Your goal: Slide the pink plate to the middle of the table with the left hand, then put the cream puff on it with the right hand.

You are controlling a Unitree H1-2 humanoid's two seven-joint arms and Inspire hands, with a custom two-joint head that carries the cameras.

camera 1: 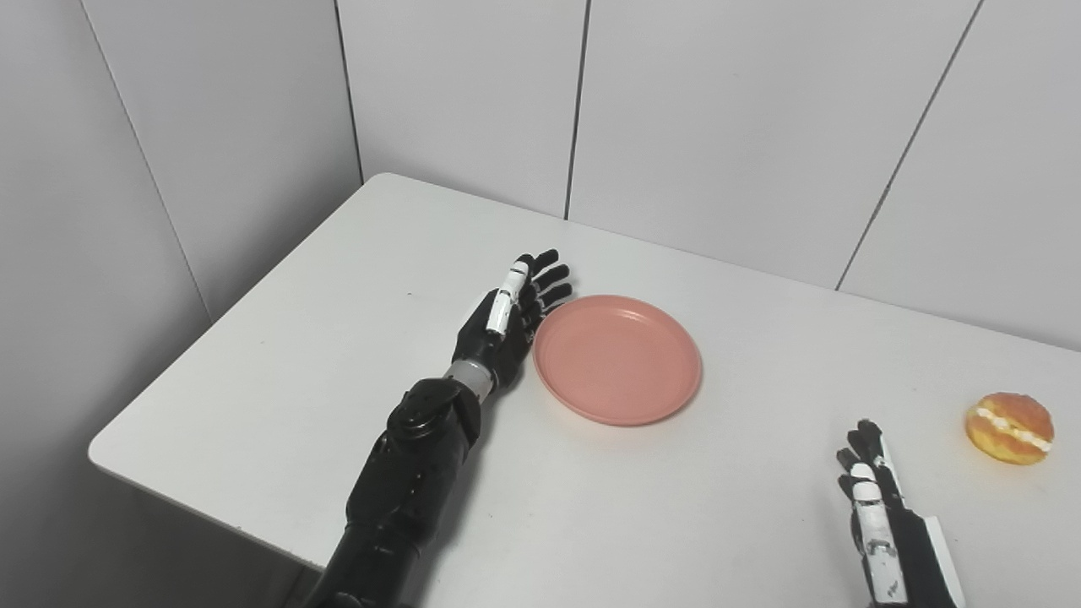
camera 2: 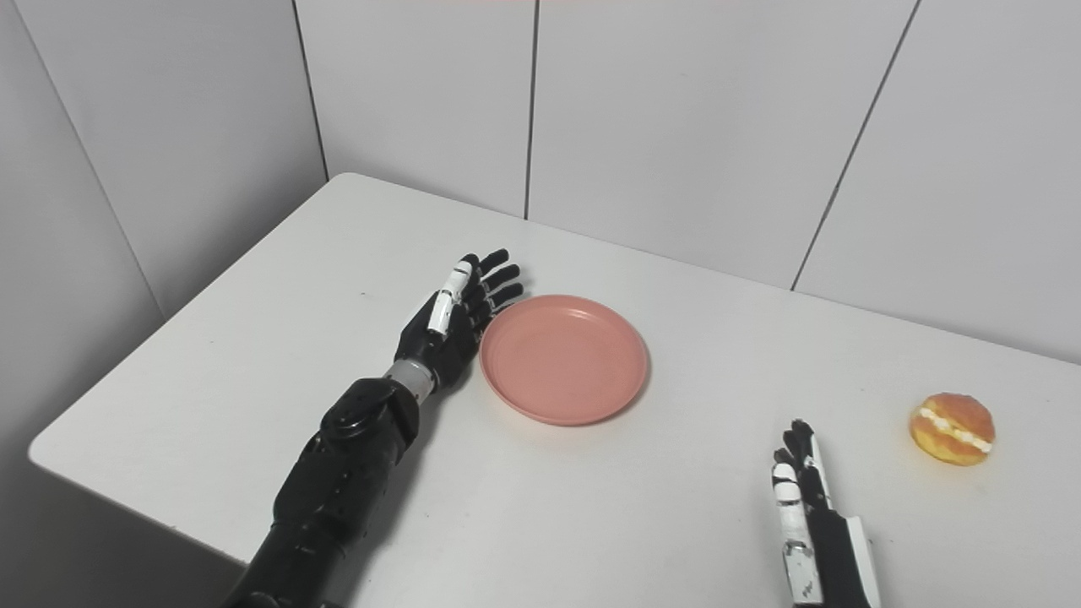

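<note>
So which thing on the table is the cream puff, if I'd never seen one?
Start at the white table and go to its right side, past the pink plate in the middle. The cream puff sits alone near the right edge, just beyond the right robot hand. It is the only small, round, golden-brown thing there, with a white cream stripe through its middle.

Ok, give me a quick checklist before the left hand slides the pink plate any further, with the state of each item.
1. Left hand open, fingers straight, at the pink plate's left rim: ok.
2. Actual contact with the rim: cannot tell.
3. Plate empty: ok.
4. Table to the plate's right bare: ok.
5. Right hand open, holding nothing, away from the plate: ok.
6. Cream puff on the table at far right, untouched: ok.
</note>
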